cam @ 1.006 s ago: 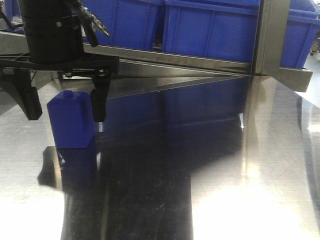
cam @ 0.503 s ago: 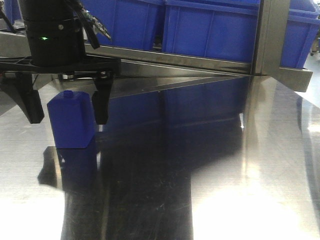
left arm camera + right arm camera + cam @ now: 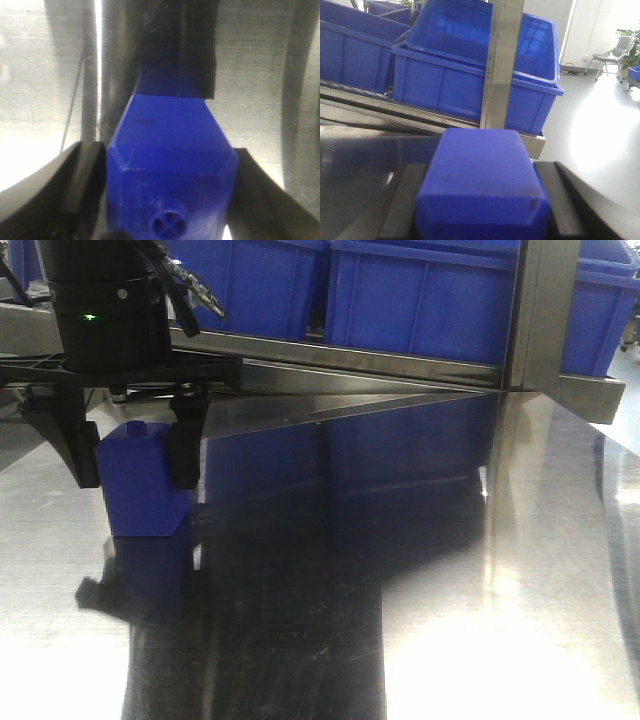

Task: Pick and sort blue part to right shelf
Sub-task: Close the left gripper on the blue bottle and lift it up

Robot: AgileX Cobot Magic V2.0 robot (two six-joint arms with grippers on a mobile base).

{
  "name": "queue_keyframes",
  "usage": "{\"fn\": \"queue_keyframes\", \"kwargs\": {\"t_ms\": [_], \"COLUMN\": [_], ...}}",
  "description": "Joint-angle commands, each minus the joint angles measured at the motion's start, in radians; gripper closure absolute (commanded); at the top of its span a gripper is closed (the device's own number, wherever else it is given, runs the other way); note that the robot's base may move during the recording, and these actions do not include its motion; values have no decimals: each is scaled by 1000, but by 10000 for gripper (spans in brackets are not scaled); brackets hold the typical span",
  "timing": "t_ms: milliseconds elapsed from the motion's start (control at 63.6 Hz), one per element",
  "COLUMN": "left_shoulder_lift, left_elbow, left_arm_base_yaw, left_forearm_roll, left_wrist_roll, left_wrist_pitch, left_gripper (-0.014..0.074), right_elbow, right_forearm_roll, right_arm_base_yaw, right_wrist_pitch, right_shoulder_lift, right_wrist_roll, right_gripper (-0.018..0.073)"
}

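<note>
Blue part (image 3: 140, 505) stands upright on the steel table (image 3: 450, 590) at nine o'clock, my left gripper (image 3: 136, 478) clamped on its sides. My right gripper (image 3: 479, 167) grips another blue block (image 3: 480, 195).

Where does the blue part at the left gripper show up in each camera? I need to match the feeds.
Front view: blue part at left on the table, flanked by the left gripper.
Left wrist: bottom centre, cap toward the camera.
Right wrist: absent; the right gripper holds a second blue block.
Shared landmark: shelf post, front and right wrist.
</note>
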Motion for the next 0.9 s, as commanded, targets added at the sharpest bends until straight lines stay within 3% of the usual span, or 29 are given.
{"fn": "queue_keyframes", "kwargs": {"t_ms": [0, 283, 503, 613, 770, 880], "left_shoulder_lift": [-44, -44, -84, -132, -208, -269], "left_elbow": [-31, -31, -31, -31, 5, 66], "left_arm_base_yaw": [3, 3, 3, 4, 20, 40], "left_forearm_roll": [-2, -2, -12, -59, -187, -266], "left_wrist_roll": [-10, -8, 81, 199, 497, 643], "left_wrist_pitch": [2, 2, 0, -9, -48, -112], "left_gripper": [174, 188, 188, 188, 188, 188], "right_elbow": [-31, -31, -31, -31, -31, -31], "right_forearm_roll": [-9, -9, -9, -9, -9, -9], "right_arm_base_yaw": [-7, -7, -7, -7, -7, -7], "right_wrist_pitch": [-88, -88, -88, -88, -88, -88], "right_shoulder_lift": [4, 4, 4, 4, 4, 4], "right_wrist_roll": [-5, -5, -5, -5, -5, -5], "right_gripper": [160, 160, 160, 160, 160, 160]}}
